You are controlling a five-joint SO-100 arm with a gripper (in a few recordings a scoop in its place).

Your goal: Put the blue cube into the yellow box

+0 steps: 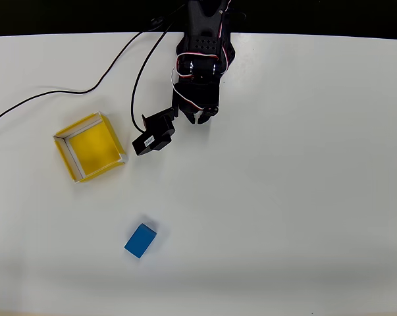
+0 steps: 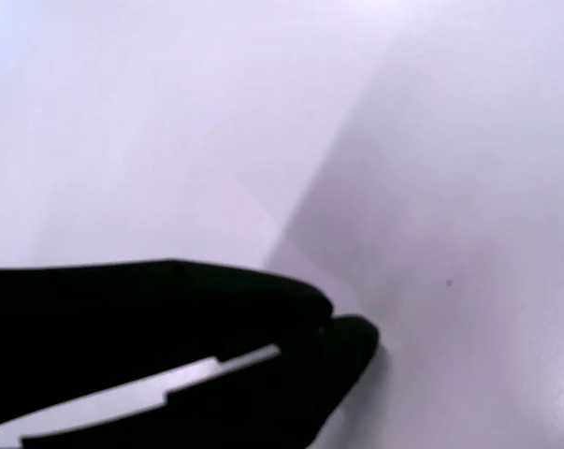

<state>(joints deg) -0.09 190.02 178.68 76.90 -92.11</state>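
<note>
A plain matte white table (image 1: 297, 197) fills the overhead view, and a dark strip runs behind its far edge along the top of the picture. A thin black cable (image 1: 60, 94) snakes in from the left edge and curves up towards the arm's base at the top.

Left of centre sits the shallow square yellow box (image 1: 90, 146), an open tray with a yellow floor, yellow outer walls and pale whitish inner rims, turned slightly askew on the table. Below it and a little to the right, well apart from it, lies the small bright-blue cube (image 1: 140, 239), a slightly oblong block with plain matte faces, resting at an angle on bare table near the lower edge.

Further right, at the top centre, the black robot arm (image 1: 201, 52) reaches down into the picture; its base is cut off by the top edge. A black boxy camera module (image 1: 154, 135) hangs off its left side, just right of the box. The black gripper (image 1: 199, 117) is over bare table, well apart from both cube and box.

In the wrist view the gripper (image 2: 333, 332) is a dark, blurred silhouette with its tips pressed together and pinching nothing, over blank white table with a soft grey shadow.
</note>
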